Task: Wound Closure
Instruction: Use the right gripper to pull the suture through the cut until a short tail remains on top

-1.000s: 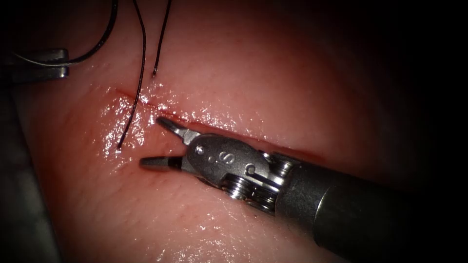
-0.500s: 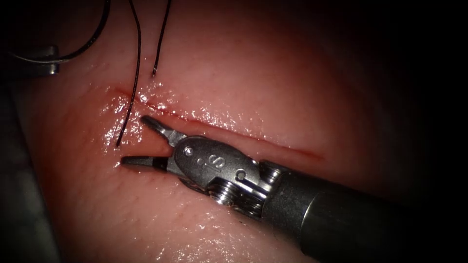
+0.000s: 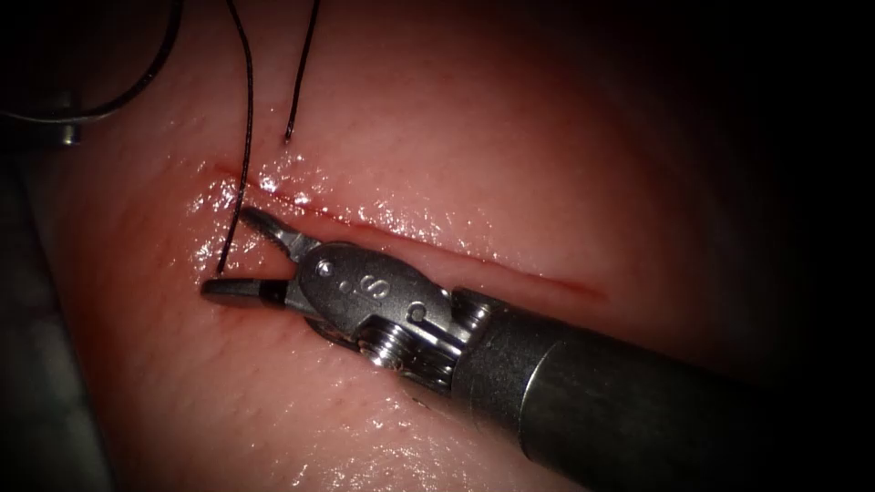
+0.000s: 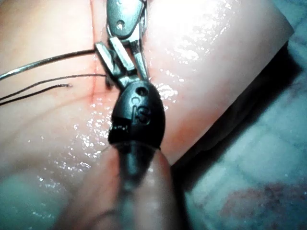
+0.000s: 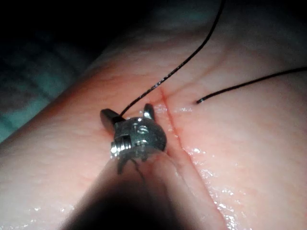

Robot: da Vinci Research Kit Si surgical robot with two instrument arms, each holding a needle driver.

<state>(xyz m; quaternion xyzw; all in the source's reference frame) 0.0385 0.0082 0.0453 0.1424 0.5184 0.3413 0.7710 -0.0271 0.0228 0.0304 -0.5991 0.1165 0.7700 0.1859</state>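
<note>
One broad piece of tissue [image 3: 547, 137] carries the cut [image 3: 510, 269], which runs slantwise from upper left to lower right in the endoscope view. The left wrist view adds the tissue's [image 4: 48, 28] edge and a pale cloth [image 4: 259, 158] beside it.

Next in size, the right tool [image 3: 228, 252] reaches in along the cut's lower side. Its tips sit at the cut's left end, and its jaws are spread wide and hold nothing. The right wrist view gives the same tool [image 5: 128, 114] from behind, with the cut [image 5: 173, 125] passing just beside it.

The left tool [image 3: 66, 134] is a small piece of metal at the far left of the endoscope view, well apart from the right tool. Whether it grips anything cannot be told. In the left wrist view two sets of metal tips stand close together at the cut, and I cannot tell which belong to which arm.

The needle [image 3: 55, 117] lies beside the left tool, left of the cut and not in the tissue. In the left wrist view it is a bright thin curve [image 4: 48, 61] over the tissue.

The thread [image 3: 244, 109] comes down across the cut's left end and passes between the right tool's spread jaws, ungripped. The right wrist view confirms this [image 5: 182, 64].

A stretch of thread [image 3: 301, 73] goes into the tissue above the cut, free of both tools [image 5: 249, 84] [image 4: 43, 89].
</note>
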